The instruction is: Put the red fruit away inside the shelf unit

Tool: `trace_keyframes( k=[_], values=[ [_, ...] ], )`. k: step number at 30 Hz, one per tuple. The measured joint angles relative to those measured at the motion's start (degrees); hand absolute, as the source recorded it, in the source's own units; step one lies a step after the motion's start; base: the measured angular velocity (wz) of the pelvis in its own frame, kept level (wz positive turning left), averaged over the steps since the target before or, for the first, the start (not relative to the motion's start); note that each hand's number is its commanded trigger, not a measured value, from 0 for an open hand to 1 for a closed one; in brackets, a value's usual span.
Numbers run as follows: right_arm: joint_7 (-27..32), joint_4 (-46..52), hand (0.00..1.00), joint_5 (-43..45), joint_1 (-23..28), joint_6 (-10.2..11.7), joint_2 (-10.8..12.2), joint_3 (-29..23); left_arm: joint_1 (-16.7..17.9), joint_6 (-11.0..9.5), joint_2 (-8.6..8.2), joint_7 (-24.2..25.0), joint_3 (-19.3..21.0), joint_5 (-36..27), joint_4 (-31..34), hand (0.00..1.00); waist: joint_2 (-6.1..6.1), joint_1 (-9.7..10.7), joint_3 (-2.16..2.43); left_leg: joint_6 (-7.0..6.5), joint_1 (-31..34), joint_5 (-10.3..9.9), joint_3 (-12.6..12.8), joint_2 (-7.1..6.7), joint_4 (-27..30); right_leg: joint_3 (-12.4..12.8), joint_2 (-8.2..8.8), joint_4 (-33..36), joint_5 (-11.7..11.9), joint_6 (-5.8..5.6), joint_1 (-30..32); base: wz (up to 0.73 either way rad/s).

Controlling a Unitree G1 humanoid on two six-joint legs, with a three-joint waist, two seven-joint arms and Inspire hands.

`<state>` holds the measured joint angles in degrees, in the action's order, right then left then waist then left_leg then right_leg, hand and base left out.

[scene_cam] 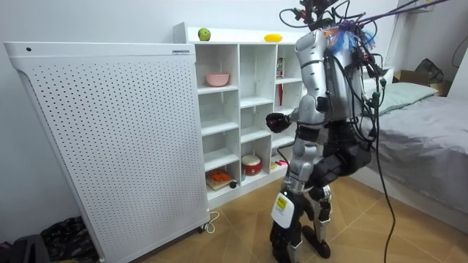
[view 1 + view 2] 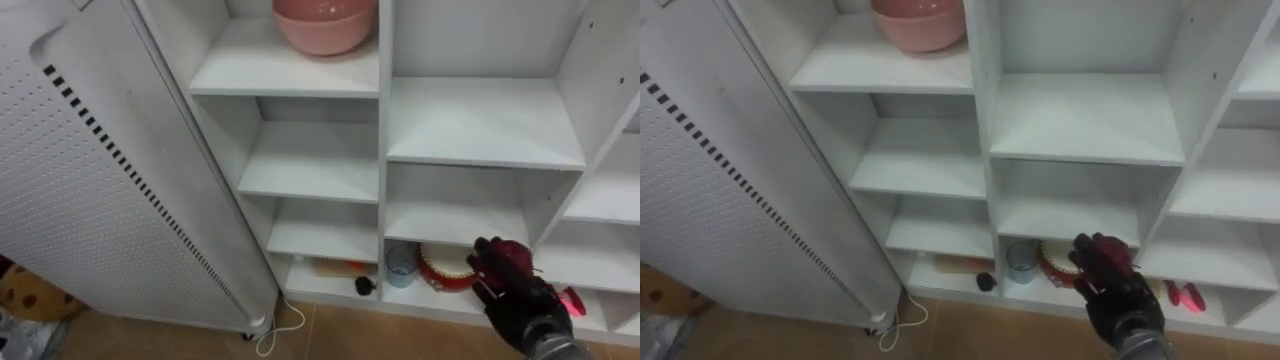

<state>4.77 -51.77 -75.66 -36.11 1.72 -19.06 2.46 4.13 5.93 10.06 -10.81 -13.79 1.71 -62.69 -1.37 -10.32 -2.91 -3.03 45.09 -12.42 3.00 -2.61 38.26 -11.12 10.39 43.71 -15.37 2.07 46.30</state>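
My right hand (image 2: pixel 520 300) comes in from the lower right, its dark fingers curled round a red fruit (image 2: pixel 512 256). It hovers in front of the bottom middle compartment of the white closet (image 2: pixel 383 150), a little out from the shelf edge. The room view has the same hand (image 1: pixel 281 123) held out at the closet's middle height while I stand upright at the closet's right end. A green apple (image 1: pixel 204 34) and a yellow fruit (image 1: pixel 273 37) lie on the closet's top.
A pink bowl (image 2: pixel 325 22) sits on an upper left shelf. The bottom row holds a red pot (image 2: pixel 445 270), a blue cup (image 2: pixel 400 265) and a small dark thing (image 2: pixel 364 286). A tall white perforated panel (image 2: pixel 90 180) stands left. A bed (image 1: pixel 431 124) lies behind me.
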Motion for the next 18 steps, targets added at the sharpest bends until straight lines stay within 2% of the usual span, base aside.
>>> trace_keyframes(
  k=[6,10,13,18],
  values=[
    [1.1,-2.9,1.0,-5.3,-4.3,-0.1,-3.0,0.0,0.6,-0.1,0.63,-0.2,0.0,-1.3,5.0,0.0,0.09,-1.3,0.0,0.05,5.5,-0.1,-0.3,-0.02,3.2,-0.2,0.41,3.0,-0.4,0.46,4.9,0.08],
    [3.1,-2.9,1.0,-5.9,-6.7,-0.1,-4.2,-0.5,1.5,0.0,2.15,-0.3,0.0,-2.2,9.6,0.0,0.36,-1.5,0.1,0.11,8.8,-0.2,-0.4,0.08,5.1,-0.3,0.54,4.7,-0.6,0.69,8.1,0.03],
    [4.4,-3.0,1.0,-6.2,-8.8,-0.4,-4.7,-0.4,1.5,-0.1,3.08,-0.3,-0.1,-2.2,10.6,0.0,0.38,-1.7,0.11,0.08,10.0,-0.2,-0.3,-0.01,5.6,-0.1,0.72,5.5,-0.6,0.77,9.3,0.0],
    [6.6,-3.0,1.0,-7.3,-11.7,-0.5,-5.6,-0.3,2.1,0.0,4.73,-1.3,-2.3,-2.3,13.6,0.0,0.42,-2.7,0.11,0.15,11.3,-0.4,-0.3,-0.07,7.7,-0.1,0.88,7.5,-1.3,1.08,10.5,0.01]
  ],
)
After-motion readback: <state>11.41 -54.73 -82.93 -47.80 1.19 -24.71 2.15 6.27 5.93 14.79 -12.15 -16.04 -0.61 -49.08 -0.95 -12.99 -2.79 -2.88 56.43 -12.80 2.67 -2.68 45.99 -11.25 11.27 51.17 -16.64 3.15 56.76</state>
